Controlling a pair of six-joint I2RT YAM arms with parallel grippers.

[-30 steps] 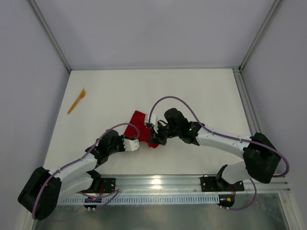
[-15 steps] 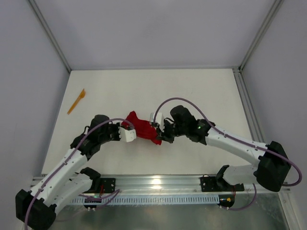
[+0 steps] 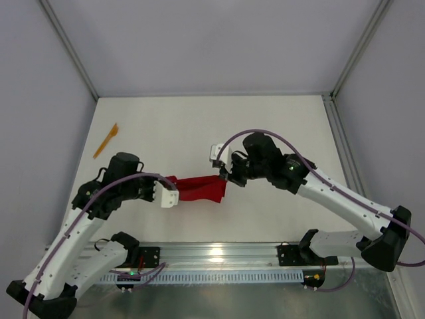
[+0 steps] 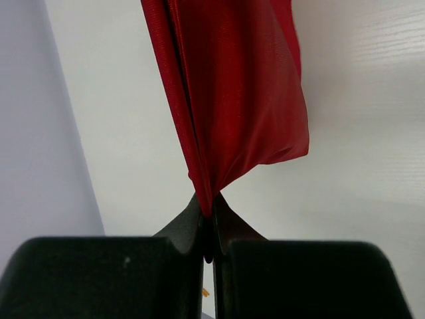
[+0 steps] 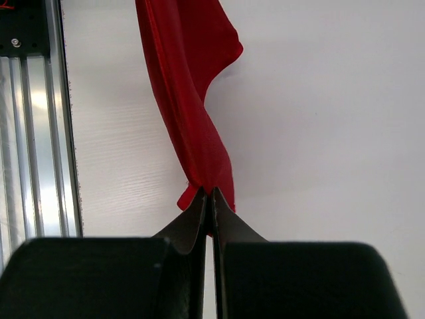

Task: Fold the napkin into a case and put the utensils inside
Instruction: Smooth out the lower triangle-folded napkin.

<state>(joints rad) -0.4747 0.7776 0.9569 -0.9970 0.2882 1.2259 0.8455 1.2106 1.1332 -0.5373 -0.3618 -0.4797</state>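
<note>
Napkin (image 3: 199,189) spans from the left gripper (image 4: 207,207) to the right gripper (image 5: 211,198) as a bunched red band, over the near middle of the table (image 3: 285,126). The left jaws are clamped on 1 end of the cloth, with folds fanning out from the pinch. The right jaws are closed on the other end, gripping a twisted corner. 1 orange utensil (image 3: 106,140) lies near the table's left edge, toward the far side, well apart from the napkin.
</note>
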